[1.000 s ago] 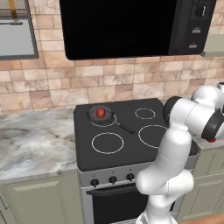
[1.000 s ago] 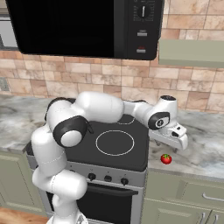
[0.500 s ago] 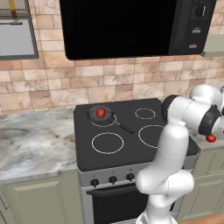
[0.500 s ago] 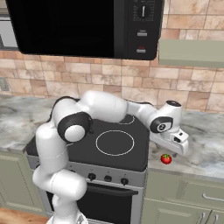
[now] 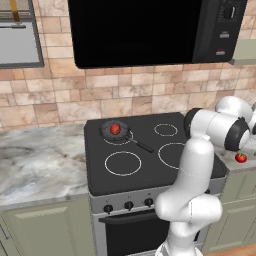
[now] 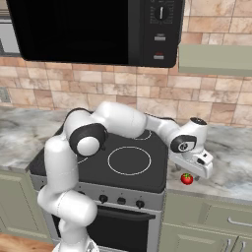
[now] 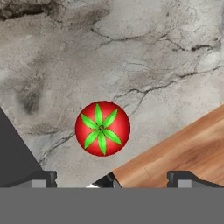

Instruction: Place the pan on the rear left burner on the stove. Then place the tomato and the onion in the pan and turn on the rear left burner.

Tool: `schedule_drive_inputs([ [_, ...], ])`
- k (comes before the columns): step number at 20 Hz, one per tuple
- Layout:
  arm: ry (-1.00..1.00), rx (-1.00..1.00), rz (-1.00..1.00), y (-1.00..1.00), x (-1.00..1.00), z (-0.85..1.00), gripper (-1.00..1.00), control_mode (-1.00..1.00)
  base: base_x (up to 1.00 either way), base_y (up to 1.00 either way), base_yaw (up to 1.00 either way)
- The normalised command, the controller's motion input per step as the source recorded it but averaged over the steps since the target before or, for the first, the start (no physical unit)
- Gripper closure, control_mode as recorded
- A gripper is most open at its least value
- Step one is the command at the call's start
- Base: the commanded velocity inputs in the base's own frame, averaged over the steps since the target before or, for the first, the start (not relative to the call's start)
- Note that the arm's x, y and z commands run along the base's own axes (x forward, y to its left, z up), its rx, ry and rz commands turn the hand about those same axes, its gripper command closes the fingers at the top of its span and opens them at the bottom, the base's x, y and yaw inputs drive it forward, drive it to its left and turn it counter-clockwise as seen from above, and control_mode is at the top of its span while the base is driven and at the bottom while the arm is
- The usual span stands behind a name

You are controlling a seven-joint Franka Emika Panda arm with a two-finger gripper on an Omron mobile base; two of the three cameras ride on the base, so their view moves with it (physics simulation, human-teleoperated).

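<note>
Gripper parked wide open over the tomato, nothing grabbed yet

Starting close in: in the hand view the tomato (image 7: 103, 128) is seen sitting stem-up on the marble counter (image 7: 131, 52), just past the two dark fingertips (image 7: 41, 178), which are spread as wide as they go with nothing held between them, so the gripper (image 6: 197, 166) looks to be lined up for a straight drop onto it. From the right base view the tomato is at about 6 o'clock of the hand, just right of the stove (image 6: 147, 183). Farther back, the pan (image 5: 116, 131) is already set on the rear left burner (image 5: 111, 140), handle pointing to roughly 4 o'clock, with the onion (image 5: 115, 128) resting inside it. So the tomato is probably next, then the knob.
</note>
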Motion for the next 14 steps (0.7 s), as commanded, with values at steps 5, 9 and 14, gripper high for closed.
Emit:
schedule_drive_inputs([
  [5, 0.0, 0.04, 0.0, 0.0, 0.15, -0.1, -1.0, -1.0, 0.0, 0.0, 0.0],
  [9, 0.0, 0.02, 0.0, 0.0, 0.22, -0.1, -1.0, -1.0, 0.0, 0.0, 0.0],
  [14, 0.02, 0.0, 0.0, -0.08, 0.18, -0.17, -1.0, -1.0, 0.0, 0.0, 0.0],
])
